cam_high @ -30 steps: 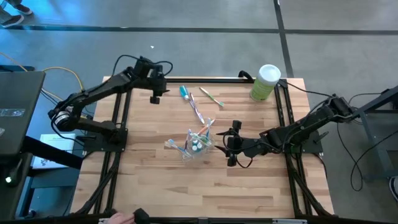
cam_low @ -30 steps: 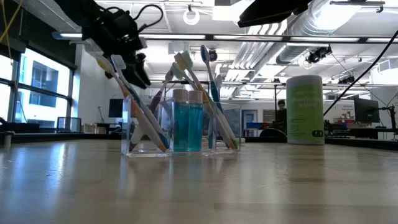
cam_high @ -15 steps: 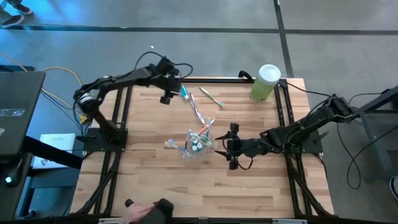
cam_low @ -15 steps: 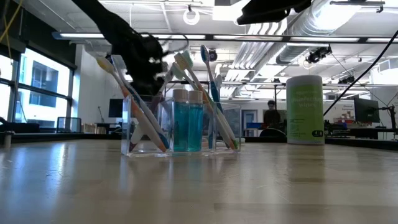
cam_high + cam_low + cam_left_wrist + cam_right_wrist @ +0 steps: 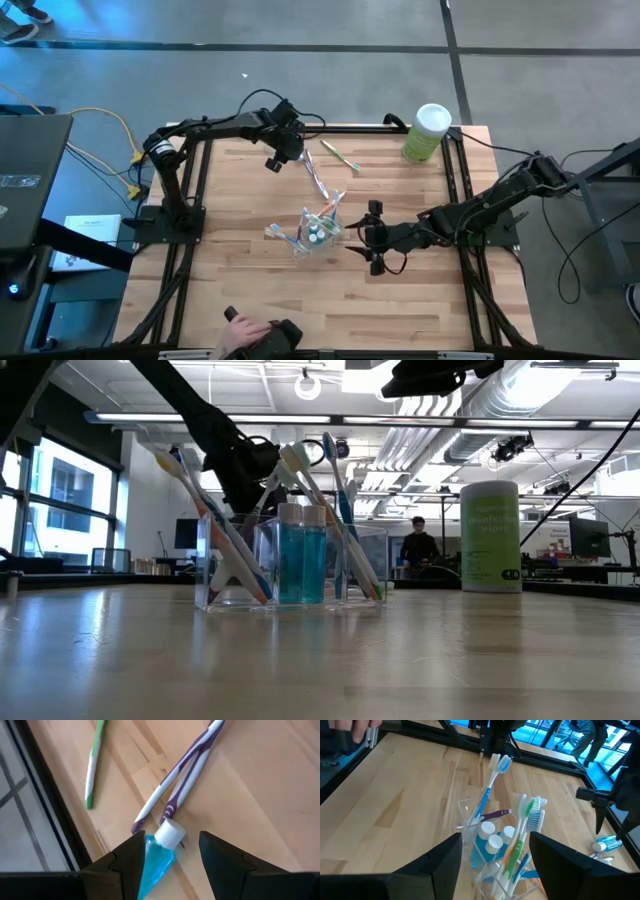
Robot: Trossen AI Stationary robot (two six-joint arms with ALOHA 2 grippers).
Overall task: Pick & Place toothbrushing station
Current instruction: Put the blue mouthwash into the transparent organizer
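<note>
The left gripper hung over the far part of the table, its fingers spread and holding nothing. A teal toothpaste tube with a white cap lay on the wood between the two fingertips — close to the dark frame rail at the far edge. Two purple-and-white toothbrushes lay crossed just beside the cap, and a green toothbrush lay nearer the rail.

The clear cup stood near the middle of the table, filled with toothbrushes and three tubes. The right gripper waited just beside it, fingers apart and empty. The green canister stood at the far right corner, well apart — the near half of the table offered free room.
</note>
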